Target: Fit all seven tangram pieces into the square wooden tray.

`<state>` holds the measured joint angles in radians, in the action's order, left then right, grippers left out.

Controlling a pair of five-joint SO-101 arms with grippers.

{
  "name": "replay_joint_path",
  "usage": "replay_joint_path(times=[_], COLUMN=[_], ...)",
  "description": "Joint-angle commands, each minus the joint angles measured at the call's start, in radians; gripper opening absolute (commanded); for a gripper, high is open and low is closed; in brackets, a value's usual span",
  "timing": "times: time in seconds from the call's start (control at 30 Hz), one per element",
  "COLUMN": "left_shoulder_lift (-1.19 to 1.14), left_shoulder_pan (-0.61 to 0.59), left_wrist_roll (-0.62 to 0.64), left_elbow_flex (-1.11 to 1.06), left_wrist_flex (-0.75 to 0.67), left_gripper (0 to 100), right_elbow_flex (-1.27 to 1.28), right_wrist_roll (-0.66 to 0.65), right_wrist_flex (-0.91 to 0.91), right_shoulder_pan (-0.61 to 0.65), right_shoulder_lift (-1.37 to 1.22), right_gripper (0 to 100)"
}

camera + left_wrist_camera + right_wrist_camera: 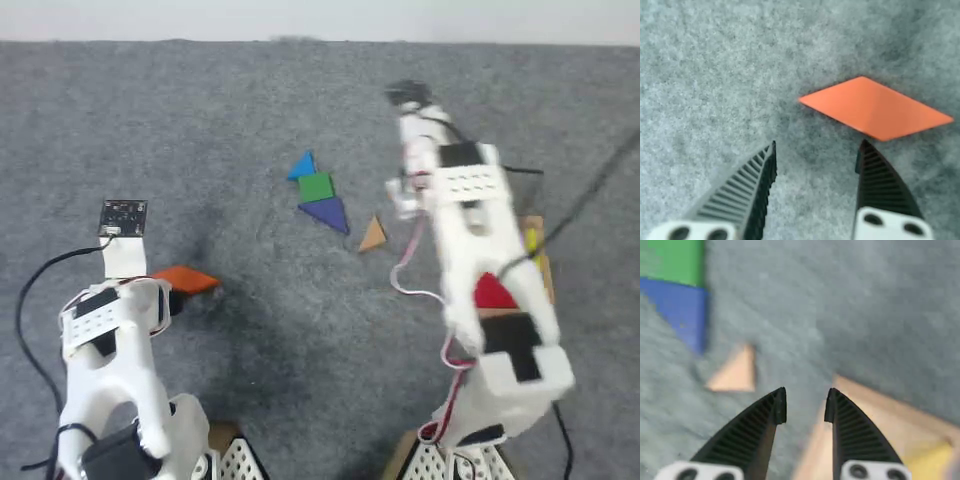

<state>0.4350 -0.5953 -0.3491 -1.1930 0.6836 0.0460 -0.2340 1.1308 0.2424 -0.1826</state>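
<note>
Your left gripper (pixel 817 145) hangs open beside the orange parallelogram (pixel 875 107); your right gripper (pixel 806 391), narrowly parted, seems above the table beside the wooden tray (pixel 900 415).

We find the parallelogram (pixel 185 280) at the left of the table (pixel 250 100), just ahead of the left gripper (pixel 817 147). In the middle, 3 pieces lie close together in a line: small triangle (pixel 302 166) at the back, square piece (pixel 316 187) before it, larger triangle (pixel 326 212) nearest us. A lone triangle (pixel 372 235) lies just to their right. The tray (pixel 535 225) sits far right under the right arm (pixel 470 230), with a front piece (pixel 492 292) and a rear piece (pixel 537 248) in it.
</note>
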Motion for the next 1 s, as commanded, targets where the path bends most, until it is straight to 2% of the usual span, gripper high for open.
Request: replay_joint_path(times=[0.0, 0.13, 0.33, 0.67, 0.73, 0.87, 0.97], left_shoulder_lift=[0.003, 0.003, 0.003, 0.006, 0.008, 0.002, -0.002], left_shoulder_pan=[0.005, 0.005, 0.005, -0.002, -0.038, -0.204, -0.187], left_wrist_roll=[-0.009, -0.011, -0.011, -0.008, -0.003, 0.038, -0.015], left_elbow_flex=[0.007, 0.007, 0.007, 0.012, 0.033, 0.17, 0.28], left_wrist_flex=[-0.023, -0.023, -0.023, -0.023, -0.025, 0.011, 0.127], left_gripper=[25, 25, 25, 25, 25, 25, 25], right_elbow_flex=[-0.169, -0.256, -0.448, -0.629, -0.631, -0.628, -0.626], right_wrist_roll=[0.037, 0.094, 0.241, 0.233, 0.235, 0.242, 0.244], right_wrist_flex=[0.022, 0.042, 0.027, 0.03, 0.042, 0.053, 0.077], right_shoulder_pan=[0.108, 0.148, 0.163, 0.372, 0.41, 0.455, 0.45], right_shoulder_lift=[-0.074, -0.229, -0.364, -0.466, -0.466, -0.466, -0.464], right_gripper=[17.3, 27.7, 25.5, 25.5, 25.6, 25.6, 25.5])
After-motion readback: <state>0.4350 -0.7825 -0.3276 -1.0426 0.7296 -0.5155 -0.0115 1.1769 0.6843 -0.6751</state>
